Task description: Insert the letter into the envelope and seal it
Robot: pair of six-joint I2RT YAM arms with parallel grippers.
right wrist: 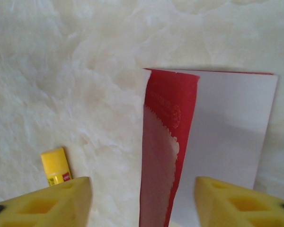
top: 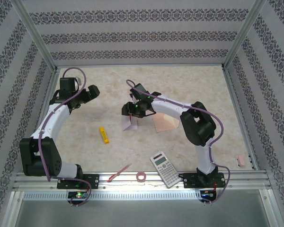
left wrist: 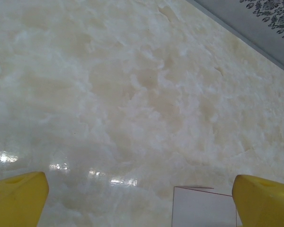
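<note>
The letter [top: 131, 125] lies partly folded on the table, white back up. In the right wrist view one leaf of the letter [right wrist: 163, 156] stands up, showing its pink face and red border. The rest lies flat and white to the right. My right gripper [top: 133, 112] hangs just over it. The right gripper's [right wrist: 142, 191] yellow fingers stand apart either side of the raised leaf, touching nothing. The peach envelope [top: 166, 124] lies to the letter's right, partly under the right arm. My left gripper [top: 88, 94] is open over bare table at the far left, with a white corner of the letter [left wrist: 203, 209] in view beyond its fingertips [left wrist: 19, 198].
A yellow glue stick [top: 104, 135] lies left of the letter, also seen as the glue stick [right wrist: 56, 165]. Near the front edge are a calculator [top: 164, 169], a small tape roll [top: 142, 177] and a thin red strip [top: 119, 173]. A pink block [top: 241, 160] sits at the right wall.
</note>
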